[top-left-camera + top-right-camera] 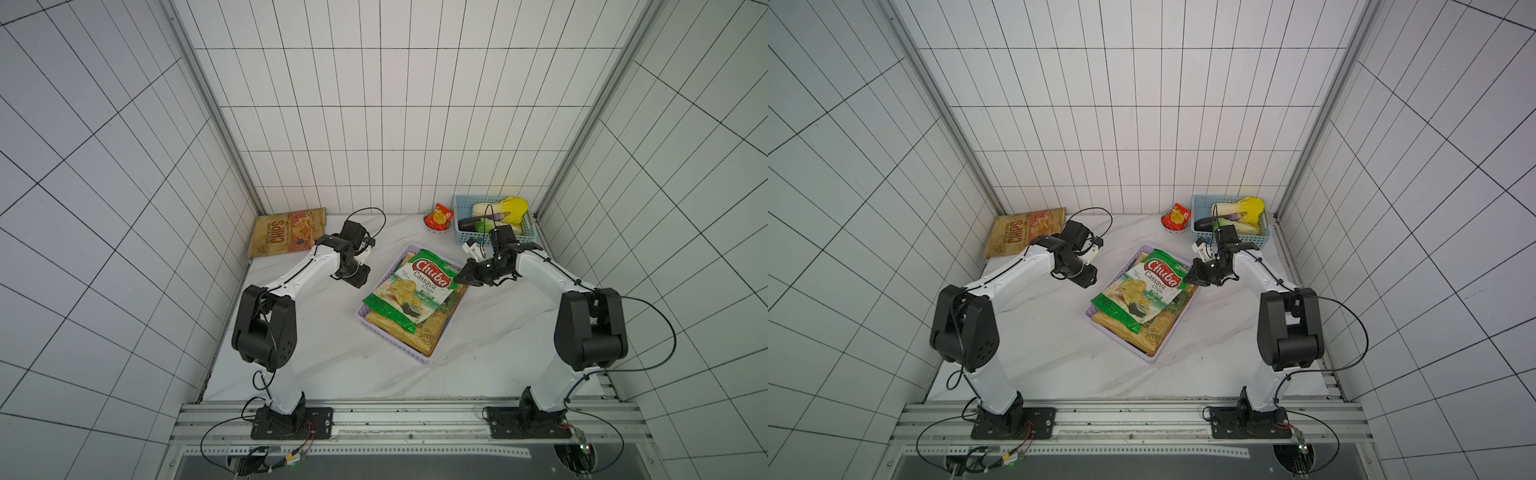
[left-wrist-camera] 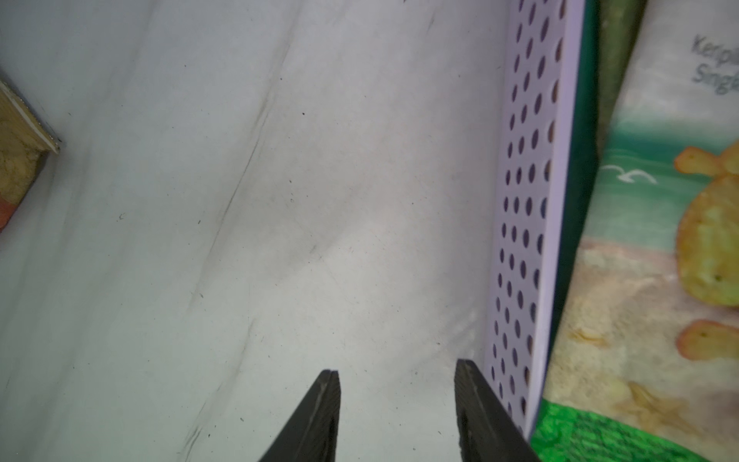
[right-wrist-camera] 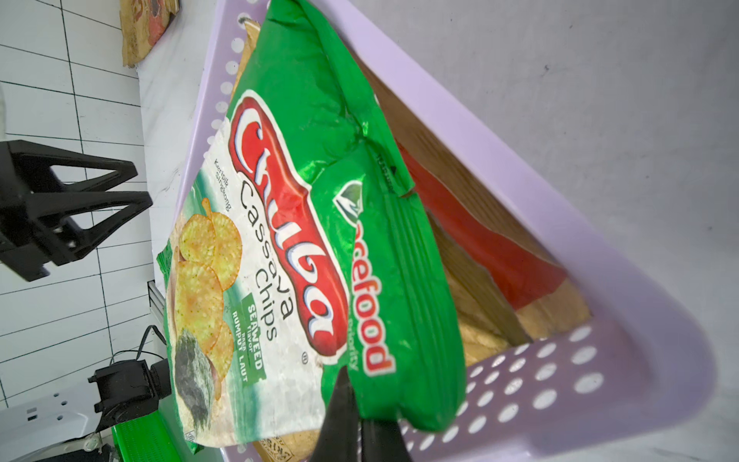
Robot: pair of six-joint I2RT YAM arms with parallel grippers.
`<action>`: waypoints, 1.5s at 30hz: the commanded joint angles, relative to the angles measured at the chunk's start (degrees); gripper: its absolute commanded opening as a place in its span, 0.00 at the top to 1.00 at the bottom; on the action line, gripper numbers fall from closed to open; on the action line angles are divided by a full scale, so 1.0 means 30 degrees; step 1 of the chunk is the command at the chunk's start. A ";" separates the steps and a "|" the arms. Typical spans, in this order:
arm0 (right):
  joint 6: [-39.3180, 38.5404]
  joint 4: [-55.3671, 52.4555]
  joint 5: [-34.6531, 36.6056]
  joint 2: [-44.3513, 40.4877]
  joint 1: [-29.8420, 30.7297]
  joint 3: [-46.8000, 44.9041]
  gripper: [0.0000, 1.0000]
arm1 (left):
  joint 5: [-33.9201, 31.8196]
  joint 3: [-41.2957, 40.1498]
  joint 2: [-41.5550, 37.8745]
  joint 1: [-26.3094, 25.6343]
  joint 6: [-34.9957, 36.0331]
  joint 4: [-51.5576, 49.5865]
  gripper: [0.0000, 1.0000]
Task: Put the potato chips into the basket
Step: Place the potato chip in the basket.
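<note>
Right pincer: the right pincer (image 1: 460, 278) is clamping shut on a top corner of the green cassava bag (image 1: 415, 291), holding that end raised over the lilac basket (image 2: 520, 248)
Left pincer: the left pincer (image 2: 396, 367) is hovering with its jaws apart and nothing between them, just beside the basket's perforated wall, over bare desk (image 1: 332, 365)
Cassava bag: it is lying slantwise across the pile of bags (image 1: 417, 334) that is filling the basket (whether its low end is crossing the rim I cannot tell)
Outside the basket: the tan CHIPS bag (image 1: 286, 235) is leaning against the tiled wall (image 1: 245, 216) at the back corner, well apart from the basket
Risk, release: the pile is looking full, so a slick bag let go on a slope is likely sliding toward the rim and onto the desk
Risk, left arm: its pincer is sitting so near the wall that a sideways move could be shoving the basket and shaking the pile loose
</note>
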 commanded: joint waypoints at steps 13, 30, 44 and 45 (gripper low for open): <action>0.3011 0.0724 0.4152 -0.4729 0.1998 -0.1491 0.46 | 0.4169 -0.3474 -0.4670 0.1994 -0.0222 0.0156 0.52; 0.7628 0.7235 0.2666 -0.2182 0.9790 -0.3057 0.54 | 0.5321 -0.5110 -0.6017 0.3986 -0.1808 0.1537 0.51; 0.4831 0.2908 0.3091 -0.3528 0.9761 -0.3847 0.55 | 0.4009 -0.4379 -0.5535 0.4433 -0.1936 0.1856 0.47; 0.4684 0.2818 0.3220 -0.3733 0.9761 -0.3661 0.55 | 0.3550 -0.4134 -0.5354 0.4456 -0.1902 0.1942 0.45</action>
